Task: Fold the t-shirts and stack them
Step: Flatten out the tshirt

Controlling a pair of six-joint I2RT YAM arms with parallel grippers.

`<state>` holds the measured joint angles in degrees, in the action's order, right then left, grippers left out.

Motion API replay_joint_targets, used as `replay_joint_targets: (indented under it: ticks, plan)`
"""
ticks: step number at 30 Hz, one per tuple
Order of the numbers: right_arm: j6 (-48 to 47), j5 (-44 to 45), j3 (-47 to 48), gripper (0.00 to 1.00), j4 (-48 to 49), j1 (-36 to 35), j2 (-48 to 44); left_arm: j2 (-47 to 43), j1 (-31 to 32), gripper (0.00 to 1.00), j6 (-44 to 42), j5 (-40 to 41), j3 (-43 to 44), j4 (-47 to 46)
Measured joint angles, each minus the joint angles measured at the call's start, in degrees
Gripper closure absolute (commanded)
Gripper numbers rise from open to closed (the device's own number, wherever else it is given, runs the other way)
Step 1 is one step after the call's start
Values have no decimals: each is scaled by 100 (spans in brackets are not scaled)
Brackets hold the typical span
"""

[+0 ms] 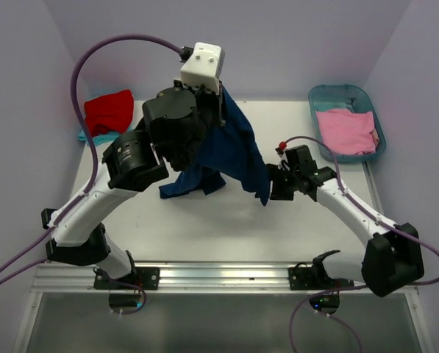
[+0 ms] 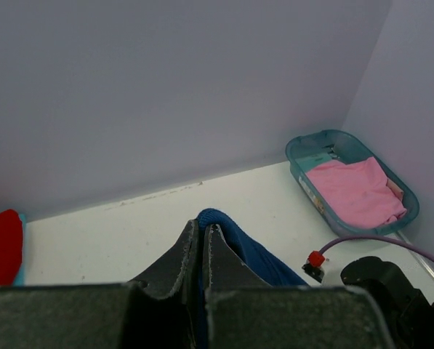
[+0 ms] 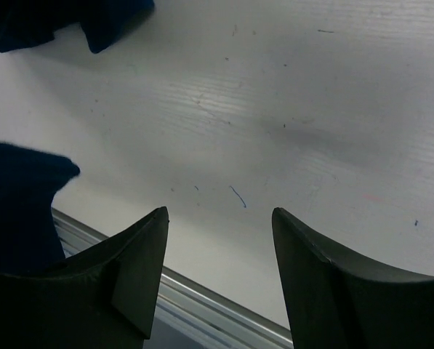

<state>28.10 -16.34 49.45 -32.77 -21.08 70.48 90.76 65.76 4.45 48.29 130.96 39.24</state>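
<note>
My left gripper is raised high above the table's middle and is shut on the navy blue t-shirt, which hangs from it in a loose drape down to the table. In the left wrist view the shut jaws pinch a rolled navy edge. My right gripper is open and empty, low over the table beside the shirt's hanging right corner. A red t-shirt lies folded on a teal one at the far left. A pink t-shirt lies in the tub.
A teal plastic oval tub stands at the far right corner, also in the left wrist view. Pale walls close the back and sides. An aluminium rail runs along the near edge. Purple cables trail from both arms.
</note>
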Motion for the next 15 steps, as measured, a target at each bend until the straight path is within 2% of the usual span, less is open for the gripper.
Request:
replay_joint_targets:
  ticks: [7,15]
  plan:
    - [4,-37,181,36,417,-470,1003,-85,0,100,2,44,-243,-39]
    - [131,-7,1403,36,839,-1532,2472,-365,0,100,-96,339,-487,-407]
